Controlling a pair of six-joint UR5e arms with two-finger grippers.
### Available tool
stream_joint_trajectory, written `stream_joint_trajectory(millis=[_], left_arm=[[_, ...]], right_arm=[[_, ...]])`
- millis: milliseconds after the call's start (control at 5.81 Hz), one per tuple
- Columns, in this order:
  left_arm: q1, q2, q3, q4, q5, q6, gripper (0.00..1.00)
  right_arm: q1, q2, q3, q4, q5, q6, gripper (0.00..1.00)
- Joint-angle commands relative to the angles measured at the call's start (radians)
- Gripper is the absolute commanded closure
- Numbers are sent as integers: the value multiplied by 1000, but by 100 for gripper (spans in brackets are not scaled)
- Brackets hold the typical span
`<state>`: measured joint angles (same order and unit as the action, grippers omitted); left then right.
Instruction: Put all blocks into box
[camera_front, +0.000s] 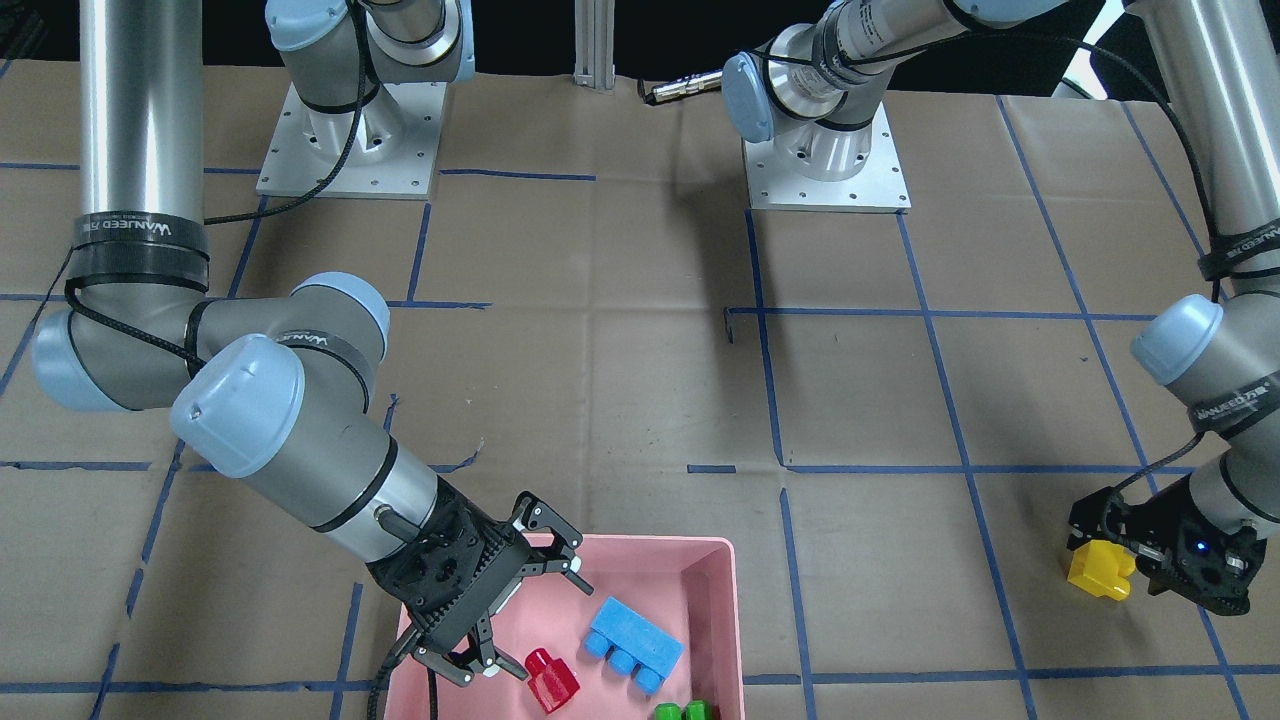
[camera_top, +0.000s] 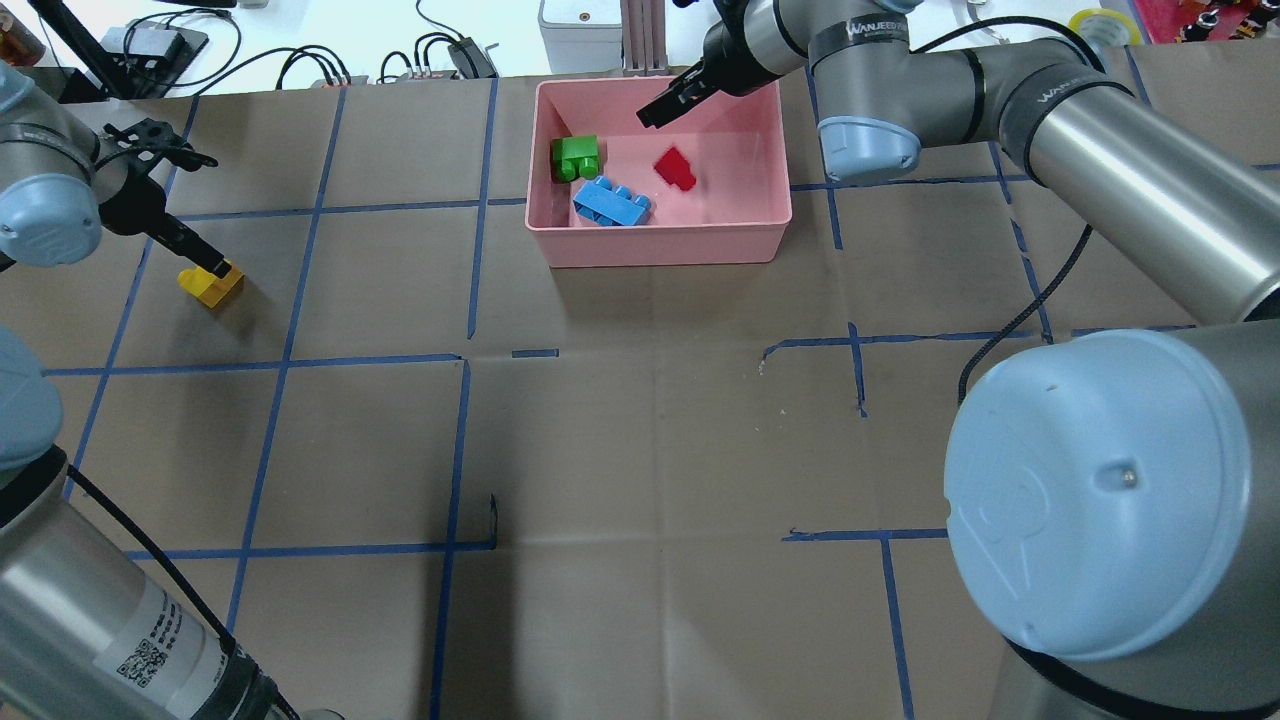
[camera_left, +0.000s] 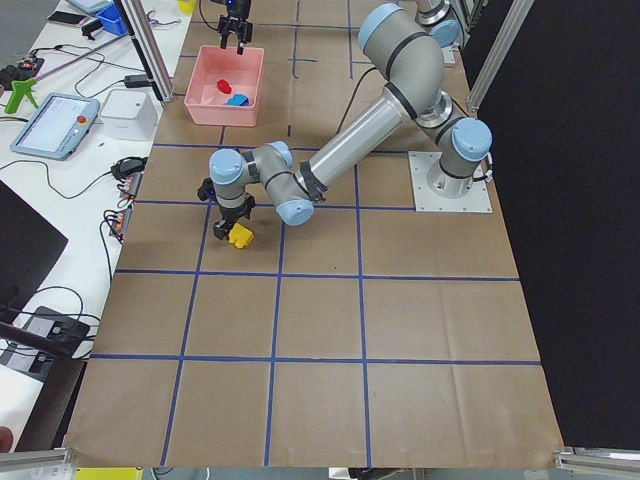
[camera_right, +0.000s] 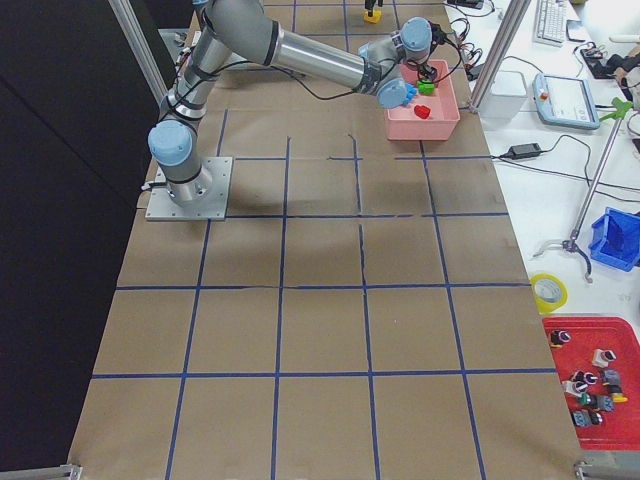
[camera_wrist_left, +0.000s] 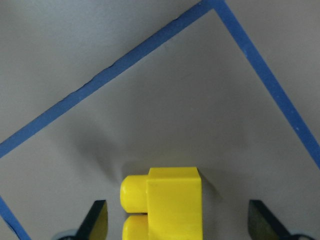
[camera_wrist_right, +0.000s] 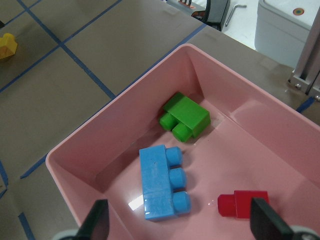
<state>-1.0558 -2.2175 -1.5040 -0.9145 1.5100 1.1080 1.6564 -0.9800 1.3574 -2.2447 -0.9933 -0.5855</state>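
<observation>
The yellow block (camera_front: 1098, 572) lies on the brown table at my far left, also in the overhead view (camera_top: 212, 285). My left gripper (camera_front: 1120, 560) is down at it, open, with one fingertip (camera_wrist_left: 97, 220) on each side of the block (camera_wrist_left: 167, 200) and a gap to it on both sides. The pink box (camera_top: 660, 240) holds the green block (camera_top: 577, 157), the light-blue block (camera_top: 610, 203) and the red block (camera_top: 676, 168). My right gripper (camera_top: 665, 105) hangs open and empty above the box's inside (camera_wrist_right: 125, 97).
Blue tape lines grid the paper-covered table. The two arm bases (camera_front: 350, 140) (camera_front: 825, 150) stand at the robot's side. Beyond the box's end of the table a white bench carries cables and devices (camera_left: 50, 120).
</observation>
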Motion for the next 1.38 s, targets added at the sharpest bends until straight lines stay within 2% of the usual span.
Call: stream_joint_trajectory(millis=[0, 172, 344, 516, 689, 861, 1033, 1205], left_arm=[[26, -26, -4, 8, -1, 4, 1], [23, -42, -4, 26, -5, 3, 2], [23, -41, -4, 26, -5, 3, 10], [23, -30, -4, 25, -2, 3, 31], [23, -30, -2, 25, 2, 1, 51], [23, -24, 7, 19, 7, 1, 71], [20, 10, 39, -25, 7, -8, 83], [17, 145, 88, -199, 9, -43, 86]], right_arm=[[-24, -137, 5, 486, -201, 7, 0], [-26, -245, 14, 607, -378, 15, 0], [-21, -349, 32, 637, -463, 127, 0], [-20, -437, 43, 786, -485, 315, 0], [-20, -519, 66, 865, -507, 490, 0], [-24, -620, 145, 875, -587, 522, 0], [-53, -711, 248, 863, -591, 535, 0], [-99, -738, 290, 863, -588, 539, 0]])
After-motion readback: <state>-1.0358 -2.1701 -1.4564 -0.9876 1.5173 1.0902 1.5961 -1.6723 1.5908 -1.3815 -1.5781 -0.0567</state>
